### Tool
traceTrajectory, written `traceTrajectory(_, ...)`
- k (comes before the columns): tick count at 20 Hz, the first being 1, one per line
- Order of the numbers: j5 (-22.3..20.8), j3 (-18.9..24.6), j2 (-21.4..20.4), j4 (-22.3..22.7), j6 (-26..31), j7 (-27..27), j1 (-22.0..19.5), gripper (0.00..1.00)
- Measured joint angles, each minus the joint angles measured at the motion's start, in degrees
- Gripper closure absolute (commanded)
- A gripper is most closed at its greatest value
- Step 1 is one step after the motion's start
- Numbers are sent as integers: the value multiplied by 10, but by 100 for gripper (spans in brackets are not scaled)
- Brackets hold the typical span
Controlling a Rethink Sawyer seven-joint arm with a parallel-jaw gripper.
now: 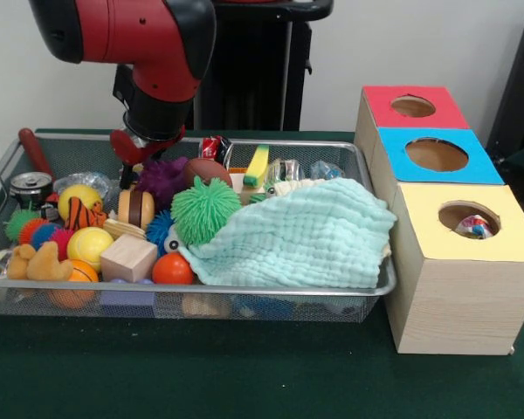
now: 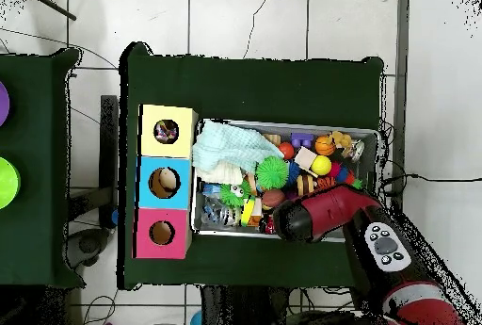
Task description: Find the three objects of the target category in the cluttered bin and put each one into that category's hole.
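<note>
Green cloth covers the tabletop [image 1: 244, 384], and on it you have the wire mesh bin [image 1: 380, 292] beside a wooden box with three holes: red [image 1: 413, 106], blue [image 1: 437, 154] and yellow [image 1: 469, 218]. Your end effector [image 1: 129, 170] hangs low over the back left part of the bin, just beside the purple spiky ball [image 1: 162, 177] and above the wooden disc toy [image 1: 136, 208]. I cannot tell if it is wide or narrow, because the red cover and the arm hide it in both views.

The task does not name the target category, so a wrong pick is your first risk. Toys lie very tight here; a descent may push the green spiky ball [image 1: 204, 209] or pinch two things together. The mint cloth [image 1: 306, 236] covers perhaps other objects, so you may miss a target under it. Something colourful already sits in the yellow hole.
</note>
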Motion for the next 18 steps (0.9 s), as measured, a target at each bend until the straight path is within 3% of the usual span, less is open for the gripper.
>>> traceTrajectory(6,0,-14,2,-7,0,0,15,0)
traceTrajectory(7,0,-21,4,-8,1,0,18,100)
traceTrajectory(18,0,-40,12,-11,0,0,24,100)
